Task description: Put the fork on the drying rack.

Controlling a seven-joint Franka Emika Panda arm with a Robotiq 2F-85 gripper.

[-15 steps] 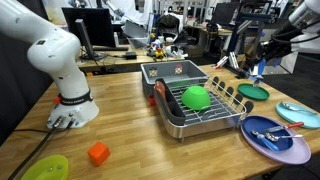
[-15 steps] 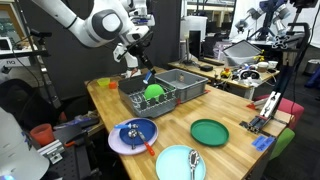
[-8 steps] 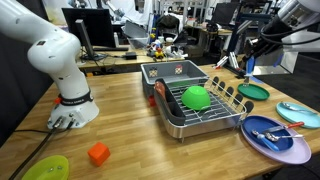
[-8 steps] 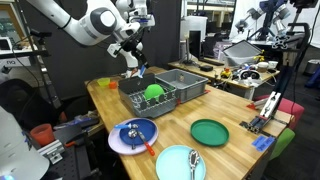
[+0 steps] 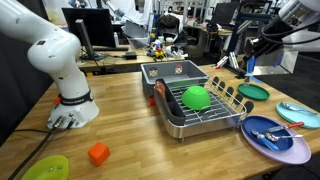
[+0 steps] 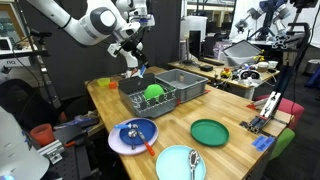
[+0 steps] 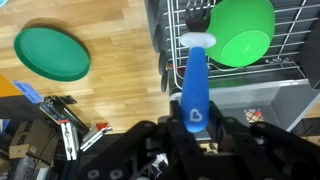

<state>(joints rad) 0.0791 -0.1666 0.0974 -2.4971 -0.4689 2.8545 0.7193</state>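
Note:
My gripper (image 7: 196, 128) is shut on the blue handle of the fork (image 7: 195, 88). The fork's white neck and dark tines point down toward the silver wire drying rack (image 7: 290, 50). The rack holds a green bowl (image 7: 240, 30). In both exterior views the gripper (image 5: 252, 55) (image 6: 132, 58) hangs in the air with the fork (image 5: 250, 69) (image 6: 140, 72), above and apart from the rack (image 5: 212, 118) (image 6: 138, 102) and its bowl (image 5: 196, 97) (image 6: 153, 92).
A grey bin (image 5: 172, 72) (image 6: 188, 84) stands against the rack. A green plate (image 5: 253, 92) (image 6: 209, 131), a light blue plate (image 5: 298, 112) (image 6: 180, 163) and a purple plate with utensils (image 5: 275, 138) (image 6: 135, 136) lie nearby. An orange block (image 5: 98, 153) and a lime plate (image 5: 45, 168) sit near the robot base.
Over the last second the gripper has shifted slightly sideways and up with the fork. Nothing has visibly moved in the last half second.

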